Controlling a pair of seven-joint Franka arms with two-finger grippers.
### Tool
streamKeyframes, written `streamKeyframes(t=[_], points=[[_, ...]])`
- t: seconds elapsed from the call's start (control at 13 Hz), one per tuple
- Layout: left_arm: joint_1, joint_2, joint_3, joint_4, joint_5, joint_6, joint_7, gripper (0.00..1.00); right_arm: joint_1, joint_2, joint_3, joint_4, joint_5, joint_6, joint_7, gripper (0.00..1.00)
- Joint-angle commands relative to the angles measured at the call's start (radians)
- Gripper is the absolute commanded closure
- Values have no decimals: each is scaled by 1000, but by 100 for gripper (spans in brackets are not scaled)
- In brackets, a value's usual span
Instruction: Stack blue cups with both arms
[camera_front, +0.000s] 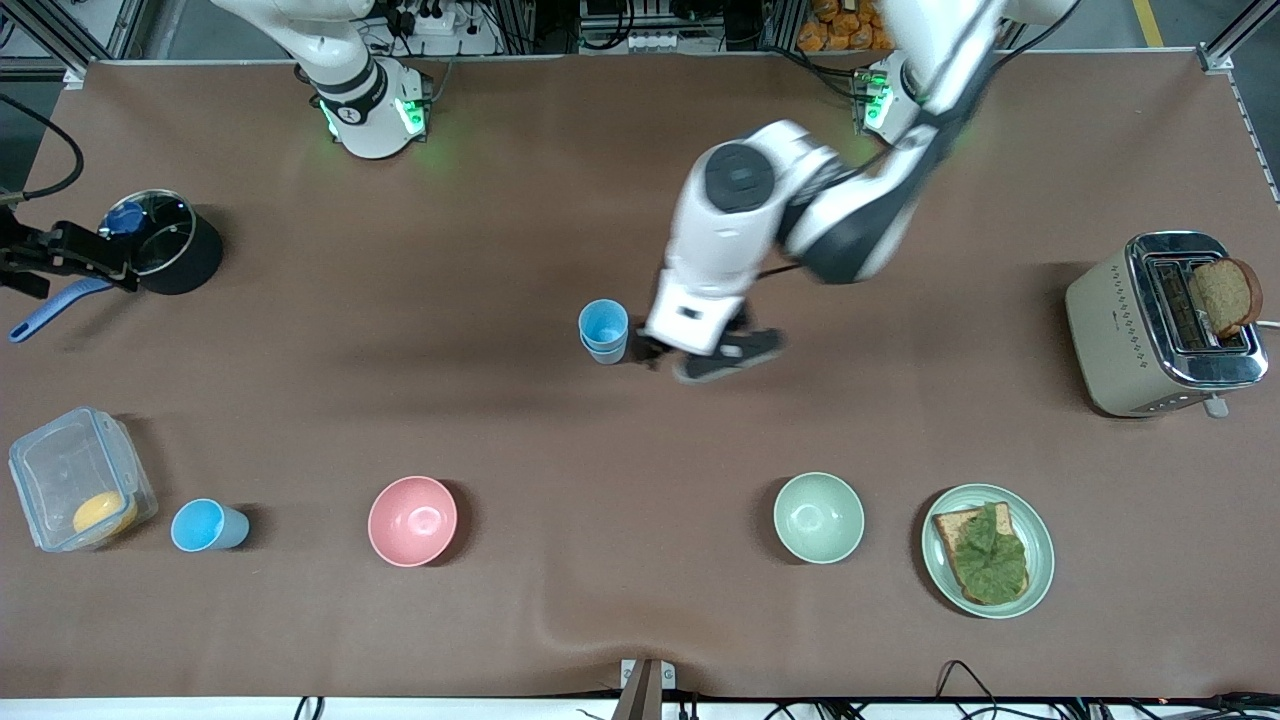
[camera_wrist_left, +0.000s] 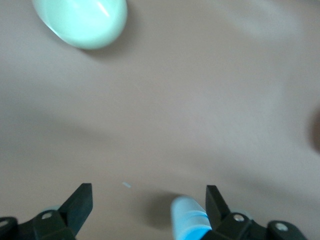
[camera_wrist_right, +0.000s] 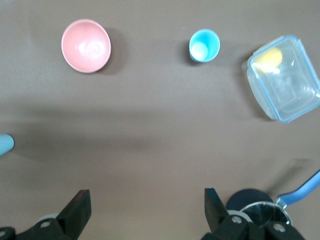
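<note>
Two stacked blue cups (camera_front: 604, 331) mid-bench, left pincer (camera_front: 660, 352) wide open at their 3 o'clock. Right pincer (camera_wrist_right: 145, 210) open too, waiting above the pot (camera_front: 165, 242). Lone blue cup (camera_front: 206, 525) beside the food container (camera_front: 78, 478).

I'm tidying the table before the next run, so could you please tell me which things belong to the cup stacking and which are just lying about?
Job: stacked blue cups; lone blue cup; left claw, open.
Lying about: pink bowl; green bowl; toaster; plate; pot; container.

three blue cups (camera_front: 604, 330), two bowls (camera_front: 412, 520), one toaster (camera_front: 1163, 323), one pot (camera_front: 165, 241), one container (camera_front: 78, 478), one plate (camera_front: 1040, 545)
</note>
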Motion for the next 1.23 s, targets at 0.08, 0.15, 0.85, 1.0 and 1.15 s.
streamKeyframes(t=[0.08,0.15,0.85,1.0,1.15], points=[[167,-161,-11,-34,22,-170,228,0,-11,-2,21,7,2,-6,-8,0],[213,-190,-12,-36,16,-205,320,0,-10,-2,21,6,0,-8,-8,0],[317,-415,138,-120,-150,-366,891,0,24,-51,22,-60,-14,-62,-8,0],[324,-445,141,-155,-168,-380,902,0,38,-82,22,-103,-29,-54,-8,0],[335,-460,140,-160,-168,-392,907,0,33,-86,21,-119,-29,-51,-8,0]])
